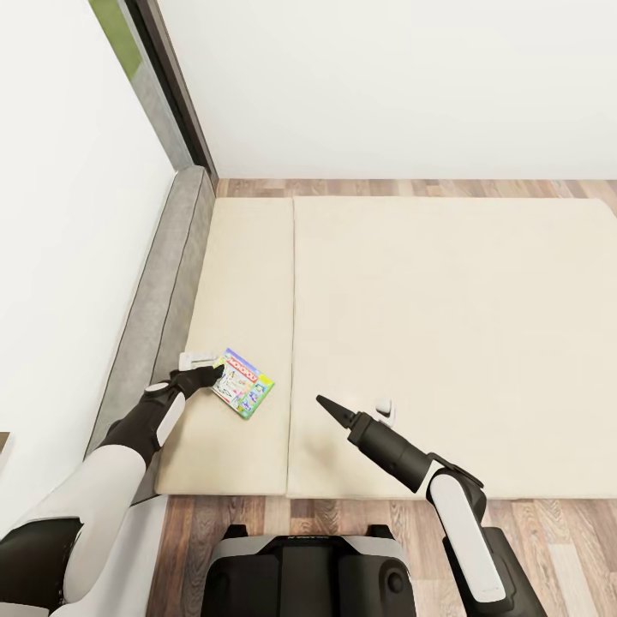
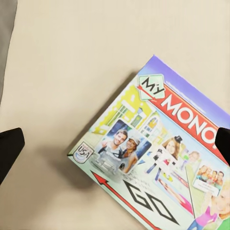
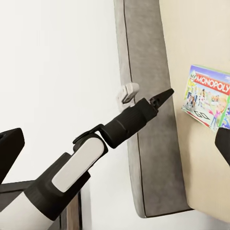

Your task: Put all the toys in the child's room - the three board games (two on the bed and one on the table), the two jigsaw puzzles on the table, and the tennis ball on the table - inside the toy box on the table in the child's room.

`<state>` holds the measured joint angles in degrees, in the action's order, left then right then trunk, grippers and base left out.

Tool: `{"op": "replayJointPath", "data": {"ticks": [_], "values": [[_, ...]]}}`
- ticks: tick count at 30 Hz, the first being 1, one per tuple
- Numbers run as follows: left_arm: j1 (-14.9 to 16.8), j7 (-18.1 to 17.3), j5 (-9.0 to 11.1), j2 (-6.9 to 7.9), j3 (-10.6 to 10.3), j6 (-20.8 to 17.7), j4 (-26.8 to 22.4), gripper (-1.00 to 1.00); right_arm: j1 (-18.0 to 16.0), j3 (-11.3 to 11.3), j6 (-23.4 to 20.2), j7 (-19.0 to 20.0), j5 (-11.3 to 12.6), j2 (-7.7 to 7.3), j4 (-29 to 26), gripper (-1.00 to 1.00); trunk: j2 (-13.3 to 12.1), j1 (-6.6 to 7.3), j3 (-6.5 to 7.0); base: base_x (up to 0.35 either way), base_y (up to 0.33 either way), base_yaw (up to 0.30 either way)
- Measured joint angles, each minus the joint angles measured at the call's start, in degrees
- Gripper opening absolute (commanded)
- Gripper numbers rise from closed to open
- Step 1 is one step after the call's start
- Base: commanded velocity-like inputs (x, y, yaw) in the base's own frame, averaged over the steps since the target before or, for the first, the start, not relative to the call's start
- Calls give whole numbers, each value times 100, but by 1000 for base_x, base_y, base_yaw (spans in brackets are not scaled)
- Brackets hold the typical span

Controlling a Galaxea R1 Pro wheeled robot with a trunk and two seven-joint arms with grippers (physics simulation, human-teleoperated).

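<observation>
Currently left gripper (image 1: 208, 368) at the board game (image 1: 244, 382) on the bed (image 1: 411, 326), right gripper (image 1: 356, 411) hovering beside it.

Board game, a white-green "My Monopoly" box, lies flat and skewed on the narrow mattress section, near the grey headboard (image 1: 163, 300) side and close to the bed's front edge. Left gripper sits at the game's headboard-side edge; fingers spread apart, one dark tip (image 2: 9, 148) over bare mattress beside the box, the other (image 2: 224, 143) over the printed lid; contact with the box unclear. Right gripper is over the wide mattress section, away from the game toward the bed's middle, jaws open and empty, only dark fingers showing in head view. Right wrist view shows the left arm (image 3: 96, 153) reaching along the headboard, the game (image 3: 208, 96) just past its tip. Wood floor (image 1: 548, 548) around the bed.
</observation>
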<state>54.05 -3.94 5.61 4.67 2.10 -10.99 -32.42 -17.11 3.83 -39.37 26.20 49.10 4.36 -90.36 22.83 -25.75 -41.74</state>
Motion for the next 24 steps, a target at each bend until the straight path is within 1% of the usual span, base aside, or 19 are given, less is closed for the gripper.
{"op": "replayJointPath", "data": {"ticks": [3,6,11,16,24], "values": [[0,0,4,-2,-2,0,0,100,0,1,0,-1,0,0,-12,100,0,0,0,0,0,0],[-17,-1,9,-99,-6,0,-11,100,50,-2,22,-37,-18,60,85,100,0,0,0,0,0,0],[-35,1,9,-185,-14,-5,-25,100,116,-9,57,-62,-11,22,246,100,0,0,0,0,0,0],[-43,0,8,-217,-16,-7,-40,100,141,-14,66,-74,3,-7,407,100,0,0,0,0,0,0],[-45,5,7,-219,-17,-9,-44,100,148,-14,66,-73,7,-16,665,100,0,0,0,0,0,0]]}}
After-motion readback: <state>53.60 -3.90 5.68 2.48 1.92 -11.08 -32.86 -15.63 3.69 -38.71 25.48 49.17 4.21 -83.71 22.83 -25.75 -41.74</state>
